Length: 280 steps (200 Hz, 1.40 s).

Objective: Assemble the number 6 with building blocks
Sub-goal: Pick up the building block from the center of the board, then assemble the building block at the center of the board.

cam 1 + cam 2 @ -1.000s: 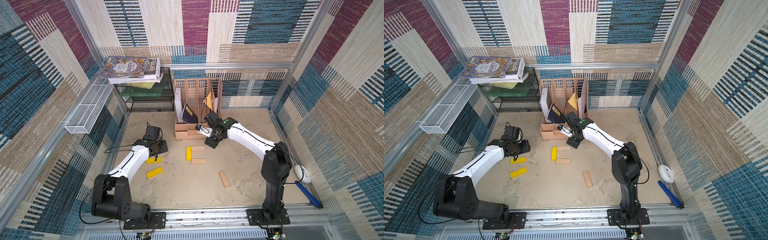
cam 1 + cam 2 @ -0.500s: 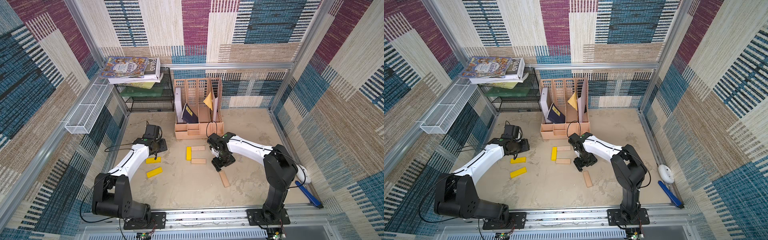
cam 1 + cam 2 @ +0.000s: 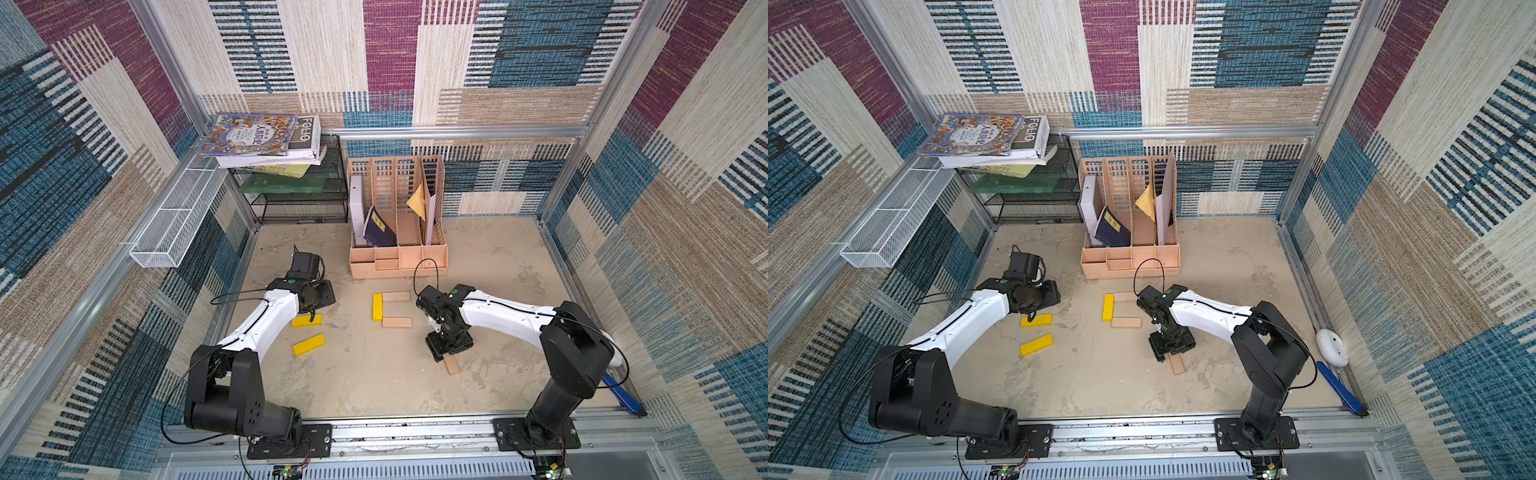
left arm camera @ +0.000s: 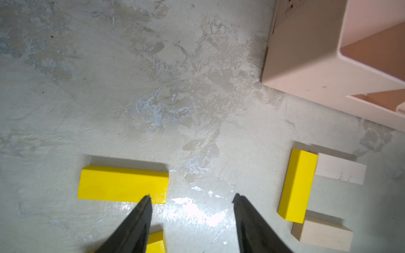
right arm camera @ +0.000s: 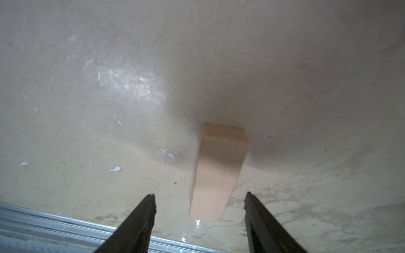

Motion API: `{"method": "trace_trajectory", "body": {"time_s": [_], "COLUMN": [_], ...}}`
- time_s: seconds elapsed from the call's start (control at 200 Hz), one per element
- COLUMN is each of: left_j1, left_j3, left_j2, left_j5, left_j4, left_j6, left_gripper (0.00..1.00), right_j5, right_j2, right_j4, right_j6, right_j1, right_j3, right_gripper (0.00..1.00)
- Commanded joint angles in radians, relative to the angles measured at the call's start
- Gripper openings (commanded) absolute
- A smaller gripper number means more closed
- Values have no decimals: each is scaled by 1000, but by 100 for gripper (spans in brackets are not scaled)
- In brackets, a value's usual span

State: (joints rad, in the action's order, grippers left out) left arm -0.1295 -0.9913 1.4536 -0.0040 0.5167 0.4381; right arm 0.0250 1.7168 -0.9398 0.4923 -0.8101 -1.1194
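The right claw stands apart astride the loose pale plank, seemingly not touching it, though the view is blurred. In both top views that plank runs 11 to 5 o'clock. It lies at 4 o'clock from a yellow plank running 12 to 6. An upper pale plank and a lower pale plank beside the yellow one run 9 to 3. The left claw, apart and empty, hovers over a spare yellow plank at 9 o'clock.
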Motion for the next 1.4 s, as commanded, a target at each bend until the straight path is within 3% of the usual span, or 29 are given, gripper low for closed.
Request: {"method": "trace_trajectory", "body": {"time_s": [0.0,0.2,0.371,0.721,0.807,1.398], "left_j1": [1,1,0,-1,-1,-7], "left_j3": [12,36,57,101,106,102], "left_j2": [-13,-41,-67,-111,-113,-107], "left_j5": [1,3,4,4,8,5], "left_j4": [-6,-15,-24,-27,-33,-32], "left_j6": [9,16,23,31,38,24], "left_gripper": [63,63,63,63,63,63], "right_j5": [-21,-35,-11,43,45,85], "right_j2": [-9,6,33,55,78,125], "right_j4": [28,73,135,110,80,93], "right_j6": [41,54,74,106,112,184], "right_j1": [-3,-1,-14,-50,-49,-55], "right_j3": [30,66,108,6,-58,-210], "right_gripper": [68,64,33,10,0,0]}}
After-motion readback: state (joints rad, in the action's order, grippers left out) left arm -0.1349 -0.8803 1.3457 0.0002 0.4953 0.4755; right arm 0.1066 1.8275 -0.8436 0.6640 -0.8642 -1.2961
